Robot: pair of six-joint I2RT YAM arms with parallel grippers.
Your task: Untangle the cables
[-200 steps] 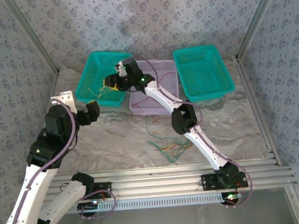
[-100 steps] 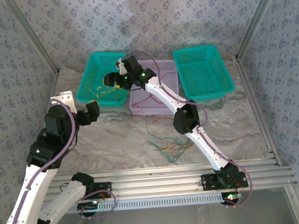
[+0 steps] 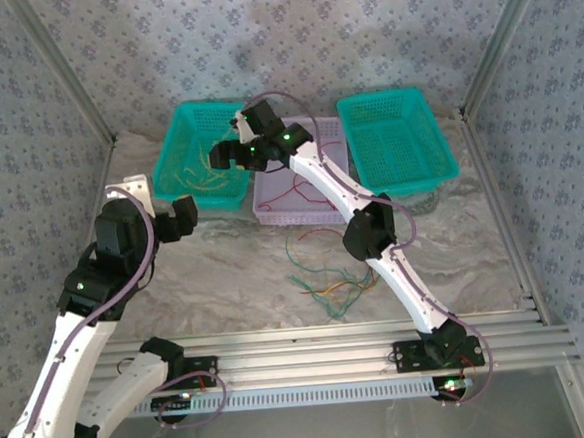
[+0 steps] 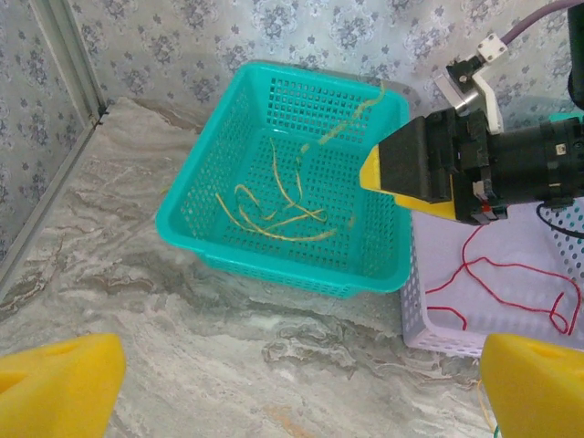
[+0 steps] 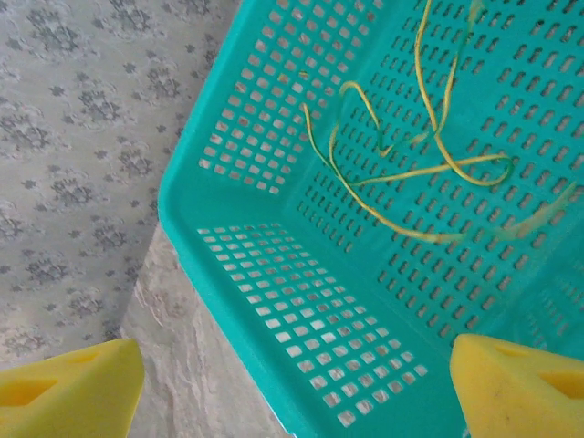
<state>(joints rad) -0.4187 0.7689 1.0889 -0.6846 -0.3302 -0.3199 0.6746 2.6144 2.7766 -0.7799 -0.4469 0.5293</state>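
Observation:
Several yellow-orange cables (image 4: 274, 208) lie loose in the left teal basket (image 4: 187, 214), also seen from above (image 3: 196, 171) and close up (image 5: 411, 173). One more yellow strand (image 4: 351, 123) shows blurred in the air over that basket. My right gripper (image 3: 229, 149) hovers above the basket, open, with nothing between its yellow pads (image 5: 520, 383). A red cable (image 4: 497, 274) lies in the lilac basket (image 3: 332, 211). A tangle of red, green and orange cables (image 3: 326, 277) sits on the table. My left gripper (image 3: 179, 217) stands open, left of the baskets, over bare marble.
A second teal basket (image 3: 439, 174) stands at the back right. The metal frame posts (image 3: 62, 80) and patterned walls close in the sides. The right arm's elbow (image 3: 368, 236) hangs over the table beside the tangle.
My right gripper has opened over the left teal basket and let go of a yellow cable, which now drops into it. The gripper has shifted slightly up and to the right. The left arm barely moved.

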